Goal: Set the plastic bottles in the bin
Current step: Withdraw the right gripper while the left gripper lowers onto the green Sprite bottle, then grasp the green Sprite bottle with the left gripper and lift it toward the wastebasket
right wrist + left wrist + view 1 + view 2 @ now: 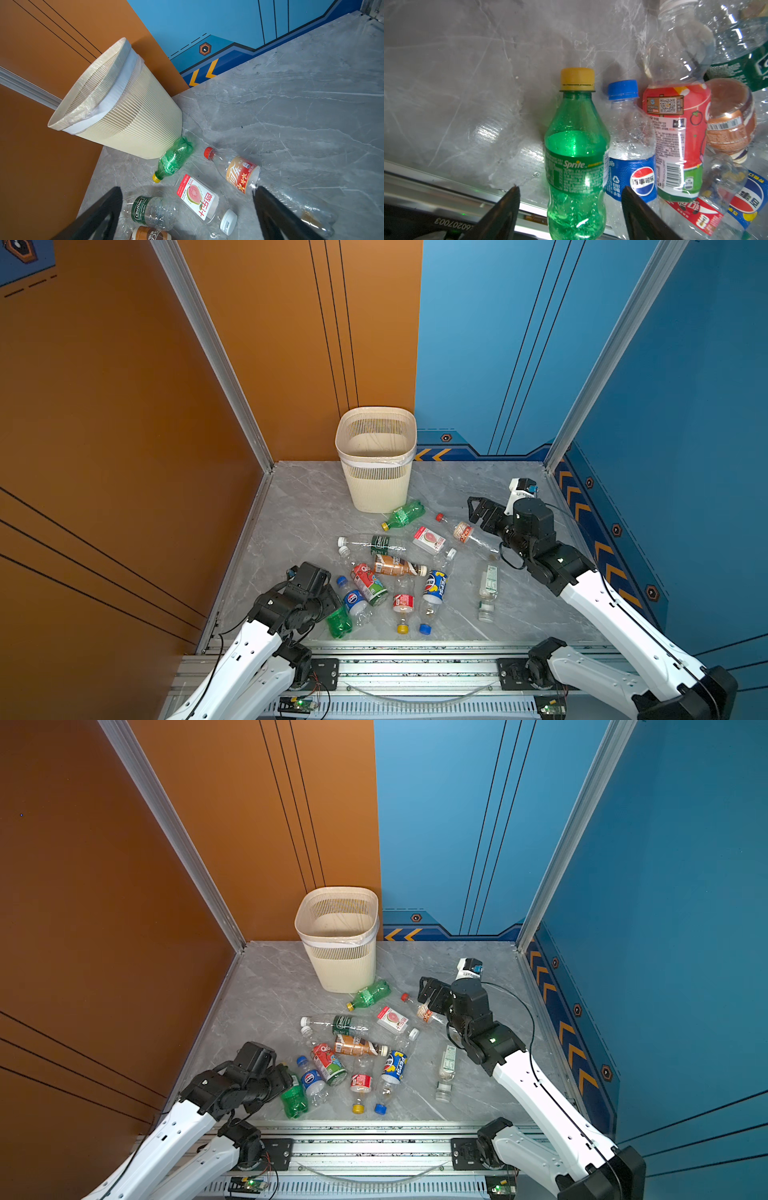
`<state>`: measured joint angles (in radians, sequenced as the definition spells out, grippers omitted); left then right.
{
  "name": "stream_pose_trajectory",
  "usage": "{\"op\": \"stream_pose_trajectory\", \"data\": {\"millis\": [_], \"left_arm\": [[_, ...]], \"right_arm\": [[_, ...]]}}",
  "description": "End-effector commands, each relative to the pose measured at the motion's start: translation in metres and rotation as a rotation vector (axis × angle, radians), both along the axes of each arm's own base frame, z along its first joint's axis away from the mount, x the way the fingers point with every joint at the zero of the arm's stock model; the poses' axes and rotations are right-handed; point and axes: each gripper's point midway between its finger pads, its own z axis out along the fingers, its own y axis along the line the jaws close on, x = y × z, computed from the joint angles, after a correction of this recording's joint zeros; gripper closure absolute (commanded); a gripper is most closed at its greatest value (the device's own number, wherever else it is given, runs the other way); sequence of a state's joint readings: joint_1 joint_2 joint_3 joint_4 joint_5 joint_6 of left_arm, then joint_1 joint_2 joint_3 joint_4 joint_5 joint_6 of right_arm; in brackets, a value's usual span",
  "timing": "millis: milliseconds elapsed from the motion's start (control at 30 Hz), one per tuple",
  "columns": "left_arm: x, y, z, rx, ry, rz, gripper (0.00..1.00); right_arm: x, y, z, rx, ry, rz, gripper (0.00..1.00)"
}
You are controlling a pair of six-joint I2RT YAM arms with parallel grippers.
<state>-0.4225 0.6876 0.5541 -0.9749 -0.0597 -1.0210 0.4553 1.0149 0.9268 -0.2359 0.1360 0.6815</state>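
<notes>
Arms reach forward, elbows bent. Left gripper, low by front rail, straddles lying Sprite bottle, part open, gaps showing on both sides. Right gripper hovers wide open, empty. About twelve bottles litter floor; one bin stands behind them.

This is a robot test cell in a lab, not a lived-in room. The bin stands at the back of a grey marble-look table. Printed orange wall panels rise behind and left of it and blue wall panels to its right, joined by aluminium posts. Opposite the bin, an aluminium rail carries two white-and-black robot arms and small circuit boards with green lights.
</notes>
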Motion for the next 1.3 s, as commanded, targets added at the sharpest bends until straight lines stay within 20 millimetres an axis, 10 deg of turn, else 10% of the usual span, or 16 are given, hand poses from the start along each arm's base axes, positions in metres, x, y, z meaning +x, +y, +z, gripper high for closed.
{"op": "stream_pose_trajectory", "data": {"millis": [0,800,1267], "left_arm": [[0.001,0.000,-0.009,0.005,0.005,0.017,0.22],[0.006,-0.010,-0.041,-0.035,0.024,0.032,0.39],[0.037,-0.001,0.064,-0.031,-0.188,0.004,0.46]], "right_arm": [[-0.004,-0.009,-0.004,0.001,0.012,-0.033,0.00],[0.000,-0.018,-0.014,0.023,0.035,-0.069,0.01],[-0.003,-0.024,-0.016,0.029,0.038,-0.078,0.00]]}}
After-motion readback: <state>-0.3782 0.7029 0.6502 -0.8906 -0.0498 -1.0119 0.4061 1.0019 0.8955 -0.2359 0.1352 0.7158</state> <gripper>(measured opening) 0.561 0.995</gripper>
